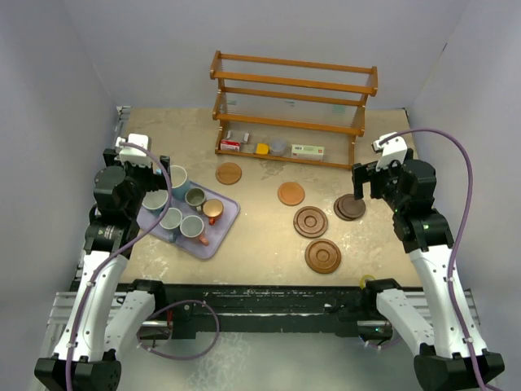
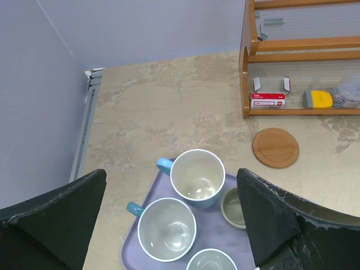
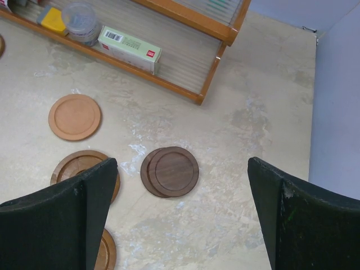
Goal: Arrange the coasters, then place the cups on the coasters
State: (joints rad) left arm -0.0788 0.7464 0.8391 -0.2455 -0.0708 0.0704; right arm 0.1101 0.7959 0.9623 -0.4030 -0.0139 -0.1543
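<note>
Two dark brown coasters lie stacked, slightly offset, at the right; my open right gripper hovers over this stack, empty. Two light brown coasters and two grooved mid-brown ones lie spread across the middle. Several pale blue cups, a grey-green cup and a copper-orange cup stand on a lavender tray at the left. My open left gripper hangs above the far blue cup and a nearer one, touching nothing.
A wooden shelf rack stands at the back, with small boxes and a round container on its lowest shelf. Blue-grey walls close in on the left, right and back. The table's near edge runs along the arm bases.
</note>
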